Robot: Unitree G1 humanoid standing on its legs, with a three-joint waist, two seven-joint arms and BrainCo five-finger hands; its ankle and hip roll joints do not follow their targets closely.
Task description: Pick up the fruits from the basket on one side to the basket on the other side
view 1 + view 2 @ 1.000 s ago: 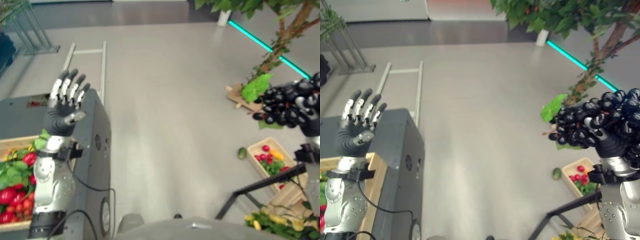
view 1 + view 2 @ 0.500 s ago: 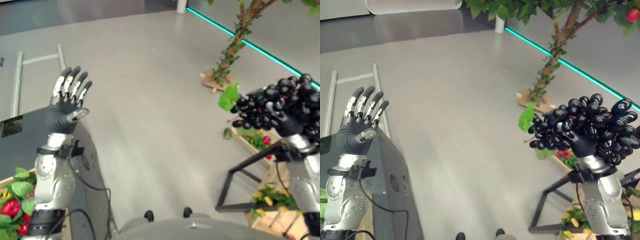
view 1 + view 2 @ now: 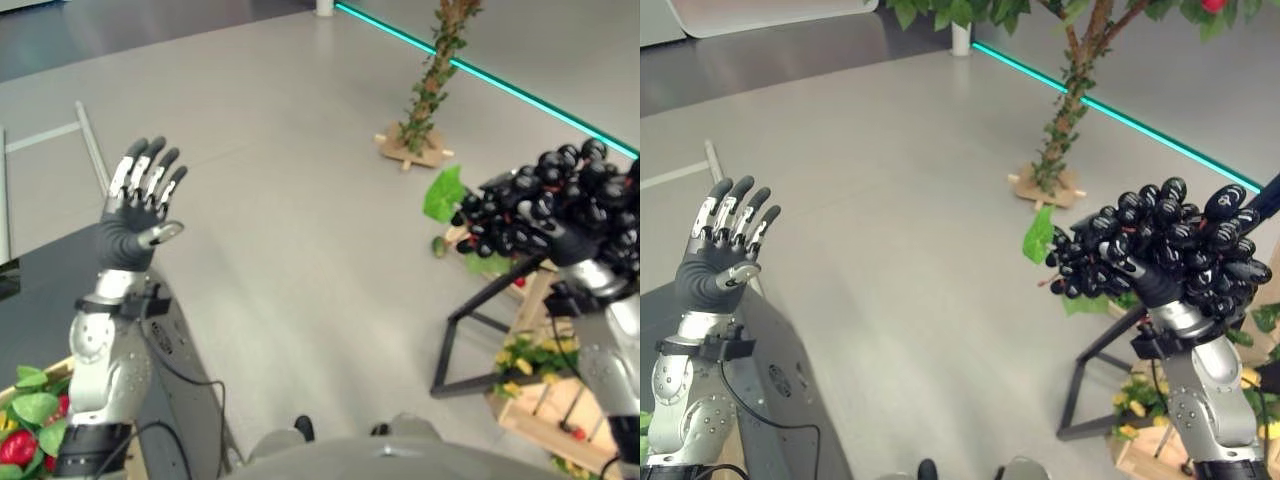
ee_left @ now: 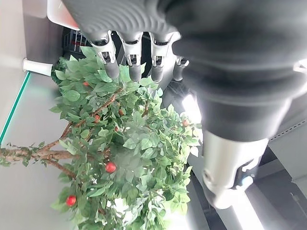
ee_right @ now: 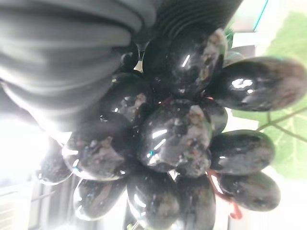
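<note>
Right hand (image 3: 1160, 285), raised at the right of the eye views, fingers curled round a bunch of dark grapes (image 3: 1155, 250). The bunch sits in and around the palm; its long axis runs roughly level, from the wrist side toward the robot's left, ending in a green leaf (image 3: 1038, 236) at the free end. The right wrist view shows glossy berries (image 5: 172, 134) pressed close against the hand's dark cover.

Left hand (image 3: 135, 215), held up at the left, palm forward, fingers straight and spread, holding nothing.

Wooden basket on the right (image 3: 545, 410), with yellow fruit and leaves, lies below and slightly outward of the loaded hand, on a black frame stand (image 3: 480, 345). Wooden basket on the left (image 3: 25, 420), with red fruit and green leaves, shows at the lower left corner, beside a dark grey box (image 3: 180, 350).

Judgement: the right hand is much the nearer to the right basket; the release calls for lowering the bunch down into the basket on the stand.
</note>
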